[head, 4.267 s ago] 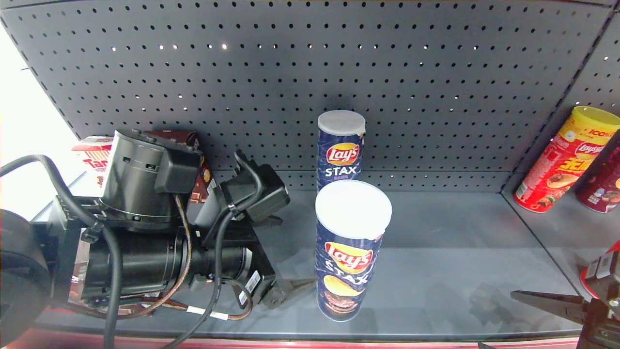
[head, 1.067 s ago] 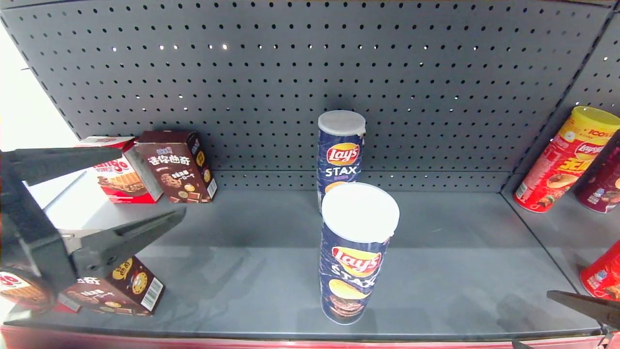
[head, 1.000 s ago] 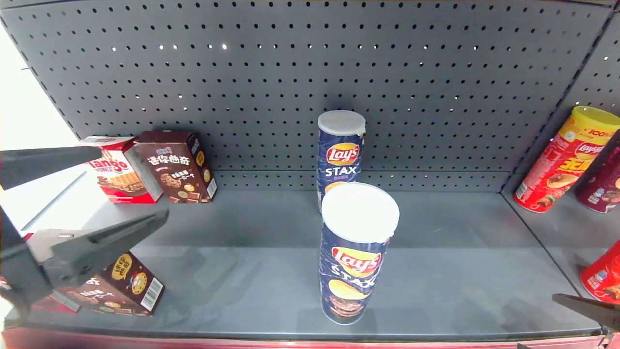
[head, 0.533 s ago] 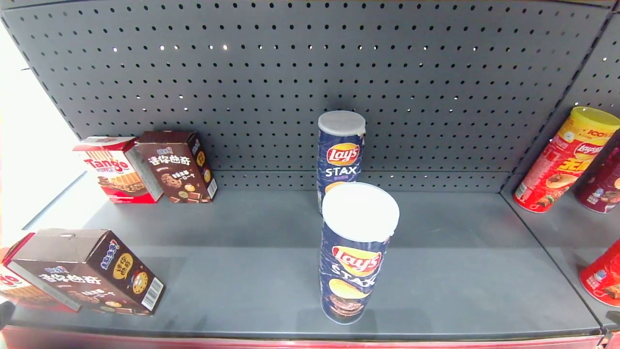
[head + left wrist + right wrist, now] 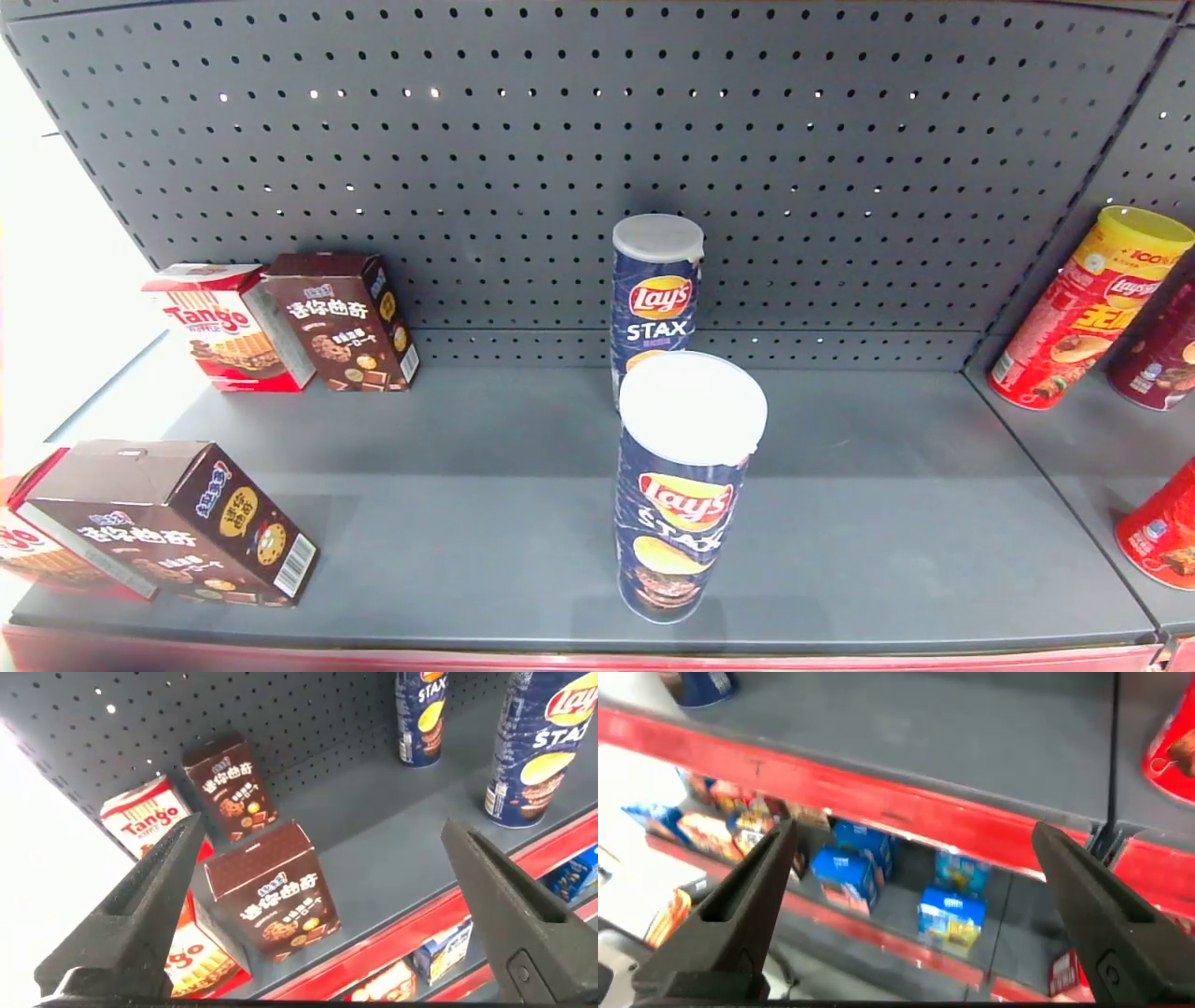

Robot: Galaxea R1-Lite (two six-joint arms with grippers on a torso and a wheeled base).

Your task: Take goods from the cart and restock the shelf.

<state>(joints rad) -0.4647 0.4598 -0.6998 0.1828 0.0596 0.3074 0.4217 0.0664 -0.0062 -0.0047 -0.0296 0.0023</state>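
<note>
Guessing cart run next: left gripper (image 5: pixel 322 829), right gripper (image 5: pixel 915 833) both spread empty, so mind the shelf (image 5: pixel 887 523) edge.

I see a grey shelf (image 5: pixel 887 523) with a pegboard back and a red front edge. Near its middle stand two dark blue chip cans, both upright with pale lids on. The front can (image 5: pixel 686 485) is at 6 o'clock, close to the edge. The rear can (image 5: pixel 653 289) is at 12 o'clock from it, by the back panel. I cannot tell whether they touch. At 10 o'clock the rear brown box (image 5: pixel 341 322) stands against the back, touching the rear red box (image 5: pixel 219 327) at its 9 o'clock side. At 8 o'clock, near the edge, the front brown box (image 5: pixel 177 523) stands upright just beside the front red box (image 5: pixel 37 555).
</note>
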